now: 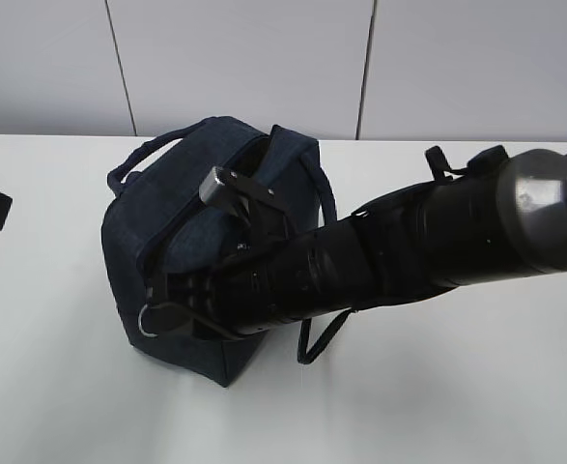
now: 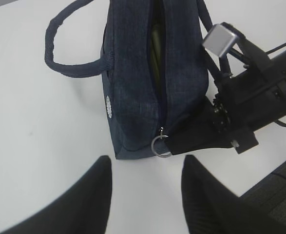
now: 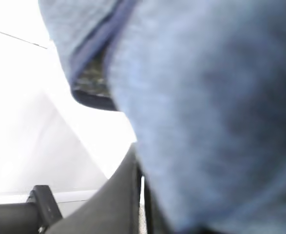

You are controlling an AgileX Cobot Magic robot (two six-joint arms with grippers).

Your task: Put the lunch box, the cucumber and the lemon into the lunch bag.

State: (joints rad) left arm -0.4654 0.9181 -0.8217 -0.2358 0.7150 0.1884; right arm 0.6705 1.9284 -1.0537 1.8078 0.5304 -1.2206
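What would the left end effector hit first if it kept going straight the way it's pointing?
Probably bare table first, just short of the lunch bag. The left end effector is open; the bag's near end with its ring pull lies just beyond, though depth is unclear.

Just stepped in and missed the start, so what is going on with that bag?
The right gripper is pressed against the zipper end of the navy lunch bag, right beside the metal ring pull; whether it grips anything is hard to tell. The zipper is still mostly open, leaving a narrow slit with something green showing inside. The left gripper hovers open over the white table, touching nothing. No lunch box, cucumber or lemon lies outside.
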